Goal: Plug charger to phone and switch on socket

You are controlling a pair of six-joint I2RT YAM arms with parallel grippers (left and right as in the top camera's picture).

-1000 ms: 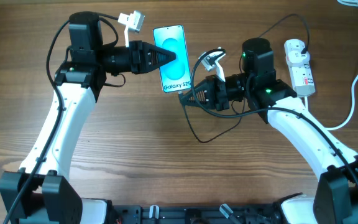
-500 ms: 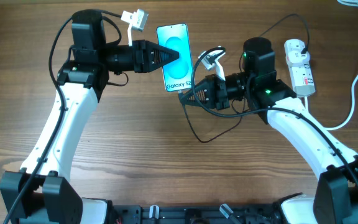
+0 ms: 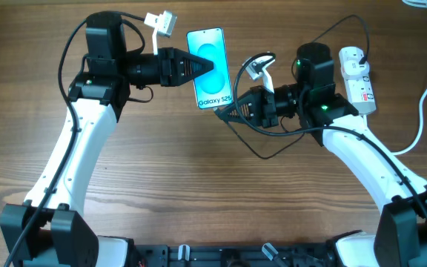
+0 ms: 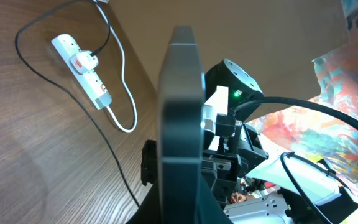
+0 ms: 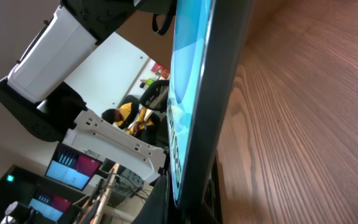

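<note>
The phone [image 3: 207, 65], its cyan screen up and reading "Galaxy S25", hangs above the table with my left gripper [image 3: 203, 68] shut on its left side. In the left wrist view the phone [image 4: 182, 112] shows edge-on between the dark fingers [image 4: 211, 200]. My right gripper [image 3: 224, 113] is shut at the phone's bottom edge, and the charger's thin black cable [image 3: 262, 155] loops away from it. The connector tip is hidden. In the right wrist view the phone [image 5: 211, 93] fills the middle. The white socket [image 3: 357, 78] lies at the far right with a white plug in it.
A thick white cord [image 3: 424, 96] curves from the socket [image 4: 82, 65] toward the table's right edge. The black cable [image 4: 113, 155] runs over the wood between the arms. A small white camera [image 3: 161, 23] sticks up near my left wrist.
The phone has shifted slightly right with my left gripper. My right arm has moved a little right and up, and the cable loop below it has spread out.
</note>
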